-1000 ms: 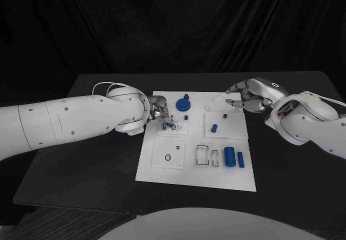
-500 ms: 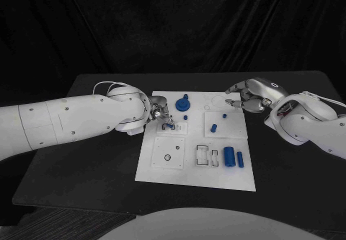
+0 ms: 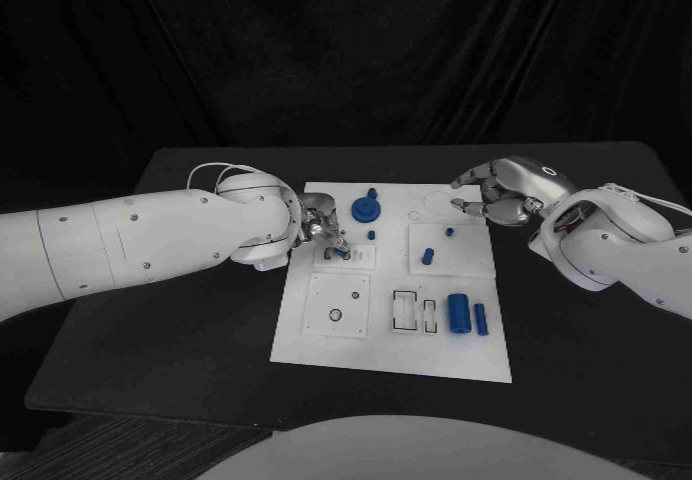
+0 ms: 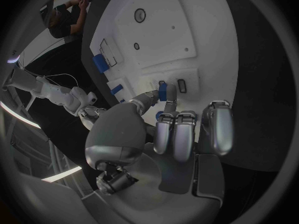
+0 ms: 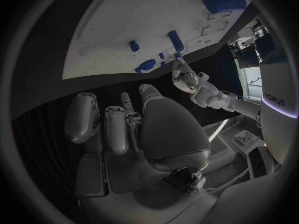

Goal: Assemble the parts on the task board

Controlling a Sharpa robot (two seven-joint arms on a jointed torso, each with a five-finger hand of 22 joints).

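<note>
- White rectangular task board [image 3: 320, 340]: lies flat at the centre of the black desk [image 3: 173, 360].
- Parts that look seated, upper half of the board: blue round disc with a centre knob [image 3: 368, 209]; small blue peg [image 3: 372, 235] just below it; a small blue peg [image 3: 449, 233] and a short blue cylinder [image 3: 428, 257] on the raised white plate to the right.
- Parts lying loose, lower right of the board: thick blue cylinder [image 3: 459, 311] and slim blue rod [image 3: 480, 318], side by side, next to two empty rectangular outlines.
- Open places: a small ring hole in the lower-left plate and a faint circular outline at the upper right.
- Progress, by judgement: roughly midway; several pieces in, at least two loose and one in hand.
- Left hand [image 3: 320, 226]: at the board's upper-left area; thumb and a finger pinch a small blue rectangular block [image 4: 162, 91], held upright at a slotted white plate; remaining fingers [image 4: 176, 134] curled in, touching nothing. Whether the block has entered its slot cannot be told.
- Right hand [image 3: 500, 195]: hovers past the board's upper-right corner, fingers loosely curled and empty, clear of every part.
</note>
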